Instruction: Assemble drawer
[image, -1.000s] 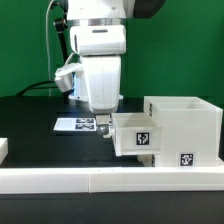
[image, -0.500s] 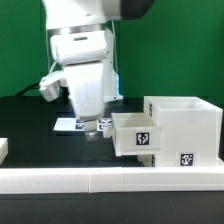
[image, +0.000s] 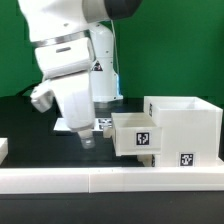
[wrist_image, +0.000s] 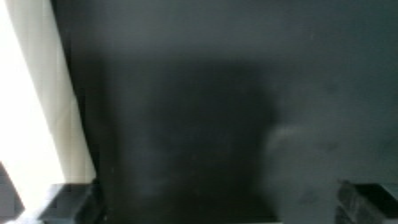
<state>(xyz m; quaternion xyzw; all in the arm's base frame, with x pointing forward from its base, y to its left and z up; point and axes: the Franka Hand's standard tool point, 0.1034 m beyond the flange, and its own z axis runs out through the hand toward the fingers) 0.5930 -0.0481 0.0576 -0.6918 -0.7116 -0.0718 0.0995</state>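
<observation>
The white drawer housing (image: 185, 128) stands at the exterior view's right with its top open. A small white tray (image: 135, 133) with a tag sticks out of its left side. My gripper (image: 88, 141) hangs tilted over the black table, left of the tray and apart from it. In the wrist view the gripper (wrist_image: 222, 205) is open, with the fingertips (wrist_image: 71, 205) far apart and only dark table between them. A second white part (image: 3, 149) shows at the far left edge, mostly cut off.
The long low white rail (image: 110, 179) runs along the front and shows as a pale strip in the wrist view (wrist_image: 27, 90). The marker board (image: 103, 125) lies behind the gripper, partly hidden by the arm. A green wall stands behind.
The arm has swung toward the exterior view's left and tilted. The gripper has moved away from the tray's left side. The tray and housing have not moved.
</observation>
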